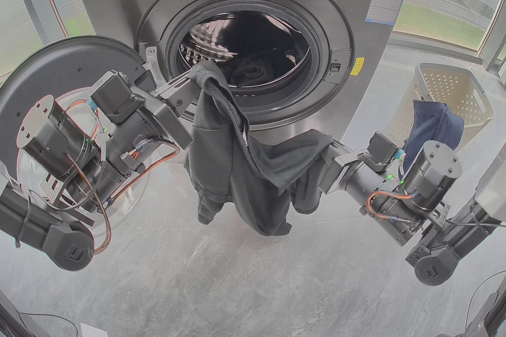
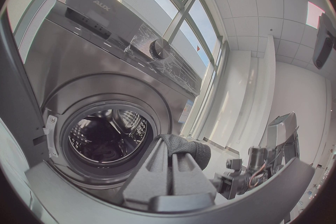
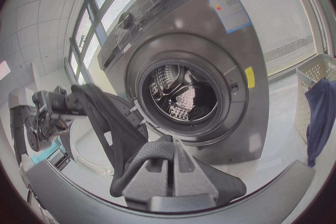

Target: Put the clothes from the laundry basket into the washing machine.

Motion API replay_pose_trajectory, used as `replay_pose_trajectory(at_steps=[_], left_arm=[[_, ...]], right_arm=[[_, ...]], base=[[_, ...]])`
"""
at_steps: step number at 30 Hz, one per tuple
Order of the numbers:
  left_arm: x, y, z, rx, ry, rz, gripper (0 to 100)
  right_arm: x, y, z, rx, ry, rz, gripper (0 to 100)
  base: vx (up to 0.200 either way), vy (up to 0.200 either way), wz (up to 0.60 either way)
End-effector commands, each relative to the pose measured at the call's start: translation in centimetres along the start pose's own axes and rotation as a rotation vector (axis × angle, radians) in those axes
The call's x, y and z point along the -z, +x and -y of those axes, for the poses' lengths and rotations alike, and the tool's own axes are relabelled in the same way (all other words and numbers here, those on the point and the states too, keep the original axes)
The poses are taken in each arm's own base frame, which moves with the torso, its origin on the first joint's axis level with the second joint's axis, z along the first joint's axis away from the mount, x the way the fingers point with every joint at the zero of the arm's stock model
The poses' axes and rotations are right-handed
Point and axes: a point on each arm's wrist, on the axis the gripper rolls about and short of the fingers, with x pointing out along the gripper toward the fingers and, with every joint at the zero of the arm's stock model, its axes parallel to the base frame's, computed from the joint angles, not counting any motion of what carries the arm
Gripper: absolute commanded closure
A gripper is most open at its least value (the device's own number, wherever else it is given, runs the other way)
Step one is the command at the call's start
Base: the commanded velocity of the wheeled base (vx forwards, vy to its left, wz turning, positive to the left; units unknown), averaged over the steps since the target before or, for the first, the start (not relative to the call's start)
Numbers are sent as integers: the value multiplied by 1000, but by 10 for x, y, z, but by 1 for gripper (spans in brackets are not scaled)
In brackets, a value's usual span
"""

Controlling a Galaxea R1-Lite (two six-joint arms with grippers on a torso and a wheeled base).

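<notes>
Head view: a dark garment [image 1: 237,169] hangs in the air between the two grippers, in front of the open washing machine [image 1: 327,1]. The left gripper [image 1: 192,82] holds one end high, at the lower left rim of the drum opening. The right gripper [image 1: 329,159] holds the other end lower, in front of the machine's lower right corner. The garment's long axis therefore slopes down from the robot's left to its right, across the front of the machine. Its loose bulk droops from that line toward the floor [image 1: 211,280]; I cannot tell whether the hem touches it.

In the left wrist view, that gripper's fingers [image 2: 154,172] are pressed together with a fold of dark mesh cloth bunched over their tips. The right wrist view shows the same for the right gripper: fingers [image 3: 196,172] closed, with cloth pinched between them and spilling down both sides.

The round door [image 1: 58,69] stands swung open at the machine's left. Some dark clothing [image 1: 253,67] already lies inside the drum. The laundry basket [image 1: 453,88] stands on the floor to the right of the machine, near the window. A blue garment [image 1: 435,125] is draped over its near rim and hangs down the outside.
</notes>
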Motion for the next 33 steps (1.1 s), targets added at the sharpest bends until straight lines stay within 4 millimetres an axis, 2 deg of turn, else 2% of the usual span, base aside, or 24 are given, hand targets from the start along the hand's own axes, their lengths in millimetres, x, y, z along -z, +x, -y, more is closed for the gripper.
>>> replay_pose_trajectory(at_steps=[1,5,6,7,12,21,26,33], left_arm=[[6,9,3,23,-9,2,100],[6,9,2,20,-11,4,100],[6,9,2,20,-11,4,100],[5,8,4,20,-13,4,100],[5,6,7,30,-15,0,100],[5,4,13,48,-25,-5,100],[6,3,14,49,-26,-8,100],[6,4,17,58,-32,-10,100]], right_arm=[[40,10,-2,-5,-4,-106,0],[79,11,-2,-14,-18,-215,0],[79,11,-2,-14,-18,-215,0],[89,14,-2,-14,-25,-234,0],[94,31,-10,-40,-37,-193,0],[111,72,-8,-74,-32,-108,0],[118,88,-8,-90,-49,-81,0],[135,107,10,-76,-77,-48,0]], base=[[0,0,0],[0,0,0],[0,0,0],[0,0,0],[0,0,0],[0,0,0],[0,0,0],[0,0,0]])
